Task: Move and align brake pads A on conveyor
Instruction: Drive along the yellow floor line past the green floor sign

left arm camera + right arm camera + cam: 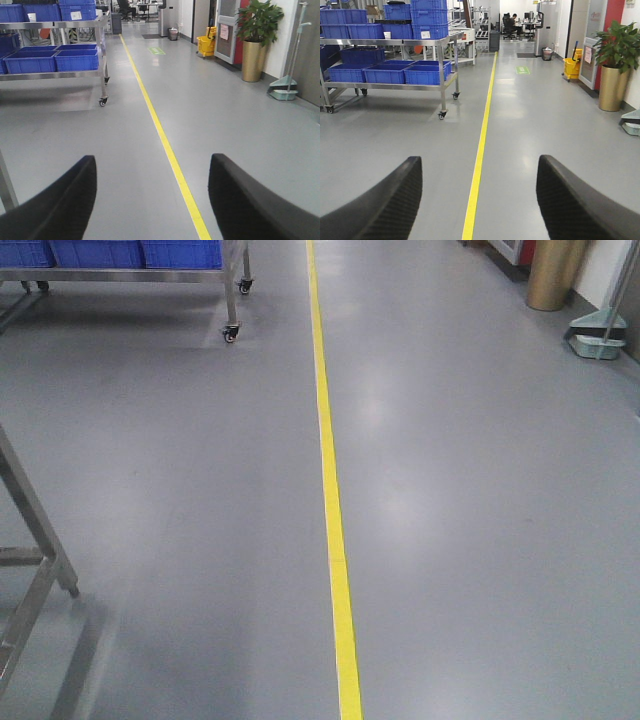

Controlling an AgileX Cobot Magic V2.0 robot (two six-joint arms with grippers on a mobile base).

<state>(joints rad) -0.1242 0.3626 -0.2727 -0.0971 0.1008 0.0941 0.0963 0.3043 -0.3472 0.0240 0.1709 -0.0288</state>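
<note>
Two hands are all we are showing of ourselves, each seen from its own wrist camera. Our left hand [153, 165] is hovering over the grey floor [240, 125] with its black fingers [55, 205] standing wide apart and gripping nothing. A yellow line [165, 145] is running up the floor between them. Our right hand [480, 162] is hanging the same way, its fingers [580, 205] spread and holding nothing, and the line is passing between them nearer the left one.

We are not seeing the brake pads A or the conveyor in any of the three views, so we cannot tell where they are lying.

Left of the line, a steel trolley [442, 65] on castors is carrying blue crates [427, 72] on both of its shelves. Right of the line, a plant in a gold pot [612, 87] is standing against the wall, with a yellow mop bucket [571, 66] farther back. A dustpan [283, 93] is resting on the floor just beside the pot. Our front view is looking down at the floor and the line, with a slanted steel frame leg [35, 530] showing at the left edge.
</note>
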